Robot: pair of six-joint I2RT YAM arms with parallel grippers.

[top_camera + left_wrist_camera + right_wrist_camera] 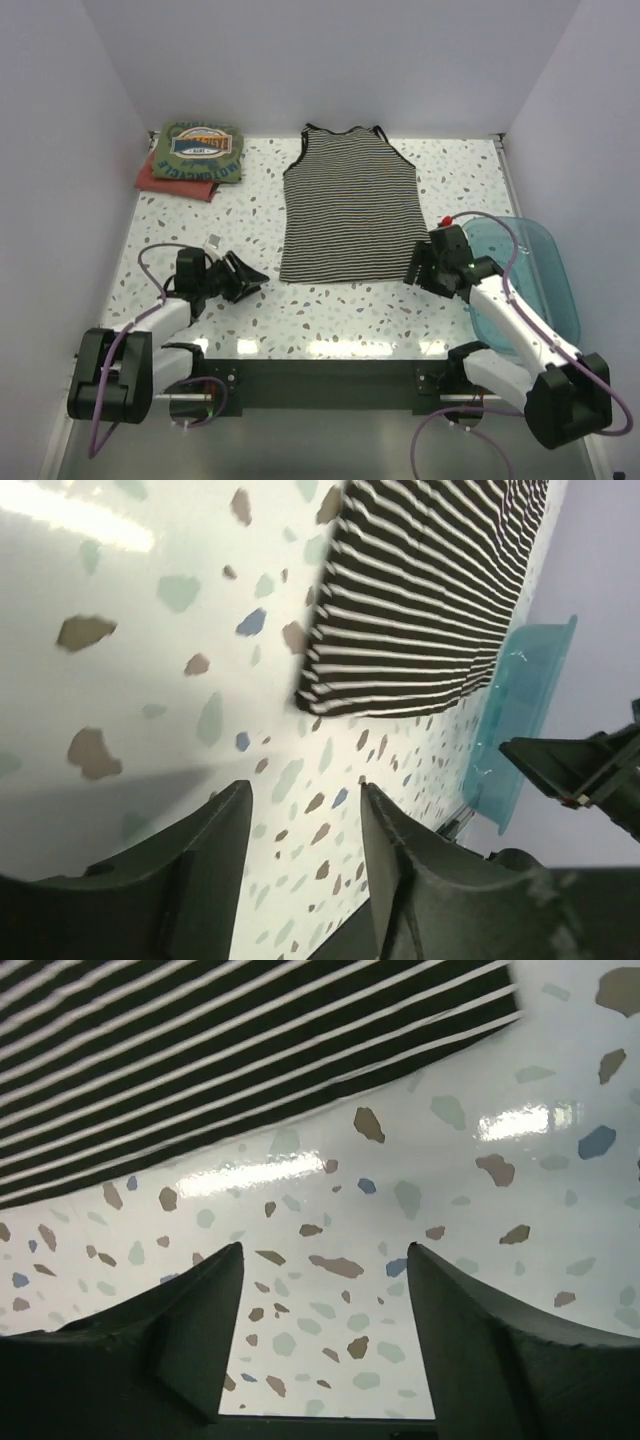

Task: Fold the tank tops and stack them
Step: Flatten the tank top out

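Note:
A black-and-white striped tank top [348, 210] lies spread flat in the middle of the table, straps toward the back. At the back left a folded olive green tank top [200, 150] with a printed graphic rests on a folded red one [160, 182]. My left gripper [252, 275] is open just left of the striped top's lower left corner [330, 695], nothing between its fingers. My right gripper [415, 268] is open just right of the lower right corner, also empty. The striped hem [250, 1080] shows ahead of the right fingers.
A translucent blue plastic basket [540, 275] stands at the right edge of the table, partly under my right arm. White walls close in the left, back and right sides. The speckled tabletop [330, 310] runs along the front between both grippers.

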